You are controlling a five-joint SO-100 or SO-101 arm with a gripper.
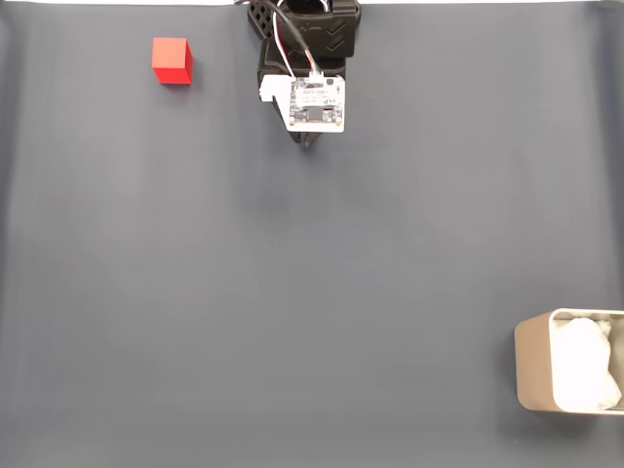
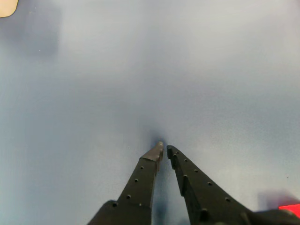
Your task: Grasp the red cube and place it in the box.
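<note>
The red cube rests on the dark mat at the upper left of the fixed view; a sliver of it peeks in at the lower right edge of the wrist view. The beige box with its white inside stands at the lower right of the fixed view, and one corner of it shows at the top left of the wrist view. My gripper hangs over bare mat with its black fingertips nearly touching and nothing between them. In the fixed view the gripper sits at top centre, well to the right of the cube.
A dark grey mat covers the whole table. The arm's wrist and a white circuit board show at the top centre edge. Something white and crumpled lies inside the box.
</note>
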